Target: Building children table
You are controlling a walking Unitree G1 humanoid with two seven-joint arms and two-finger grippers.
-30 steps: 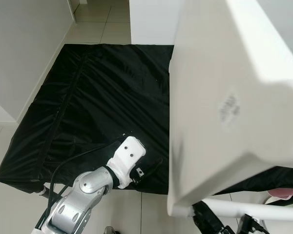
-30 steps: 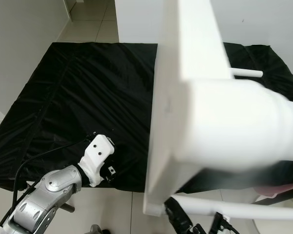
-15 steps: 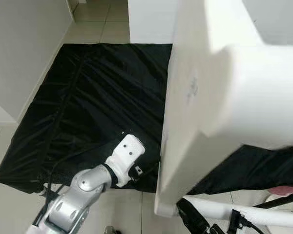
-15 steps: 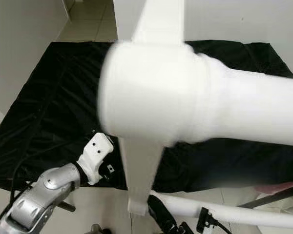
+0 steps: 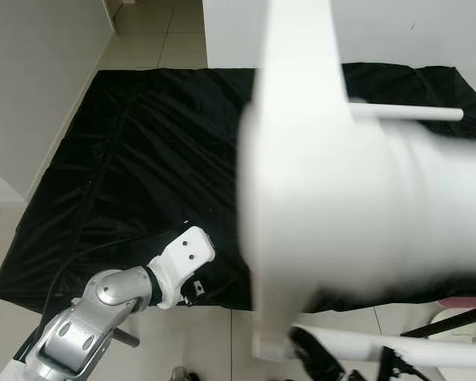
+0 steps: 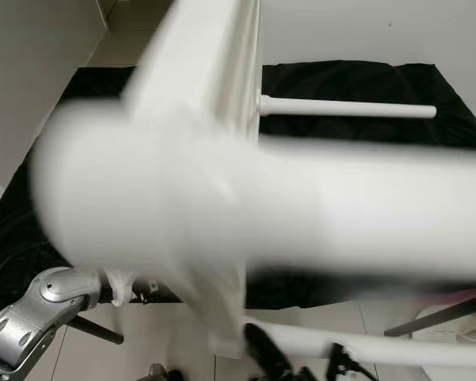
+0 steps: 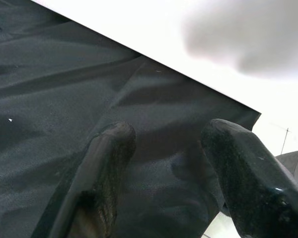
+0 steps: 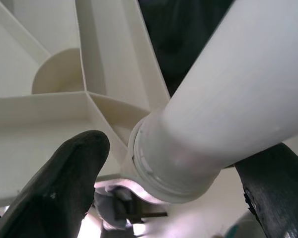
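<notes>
A white plastic children's table (image 5: 297, 119) is held up on edge close to my head camera, tilted over the black mat (image 5: 143, 159). One thick white leg (image 5: 381, 214) sweeps blurred across the view, a thinner far leg (image 5: 404, 113) juts right, and another leg (image 5: 412, 349) lies low. My right gripper (image 8: 171, 191) is shut on the leg where it joins the ribbed underside (image 8: 49, 114), one finger on each side. Over the mat's near edge my left gripper (image 7: 164, 163) hovers open, holding nothing.
The black mat covers a table on the tiled floor (image 5: 151, 32). A grey wall (image 5: 32, 79) runs along the left and a white wall (image 5: 230, 32) stands behind. A pink object (image 5: 464, 303) and a black rod (image 5: 452, 317) show at the lower right.
The table has turned in my right gripper; its tabletop swung edge-on and a leg swept across close to the camera. My left arm has drawn back slightly toward the mat's near edge.
</notes>
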